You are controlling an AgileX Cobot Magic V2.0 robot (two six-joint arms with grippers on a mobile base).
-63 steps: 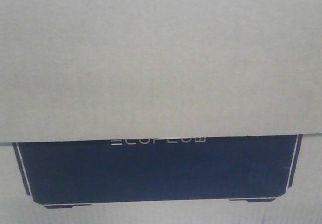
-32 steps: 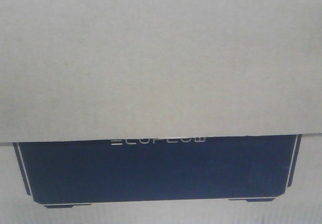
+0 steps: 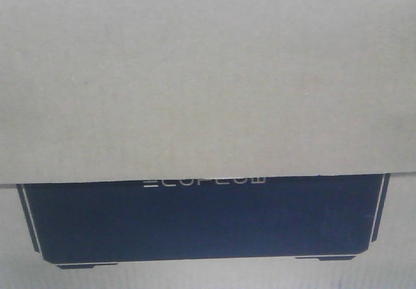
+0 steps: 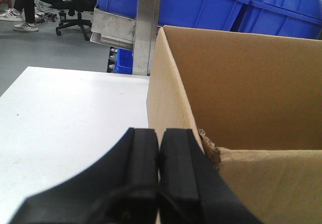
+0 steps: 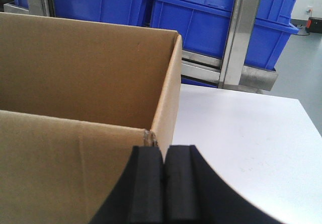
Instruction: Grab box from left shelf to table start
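The brown cardboard box [image 3: 208, 75] fills the front view, with its dark blue panel [image 3: 201, 217] and pale lettering low in the frame. Its open top and left wall [image 4: 171, 98] show in the left wrist view. My left gripper [image 4: 159, 138] is shut, pads together, just outside that wall near the torn corner. In the right wrist view my right gripper [image 5: 163, 156] is shut too, against the outer face of the right wall [image 5: 168, 98]. Nothing shows between either pair of pads. The shelf's silver rail [image 4: 113, 30] stands behind the box.
The white table [image 4: 65, 113] spreads to the left of the box and also to its right [image 5: 251, 133]. Blue plastic bins [image 5: 201, 17] sit on the shelf behind metal uprights [image 5: 241, 32]. An office chair [image 4: 75, 12] stands on the grey floor at far left.
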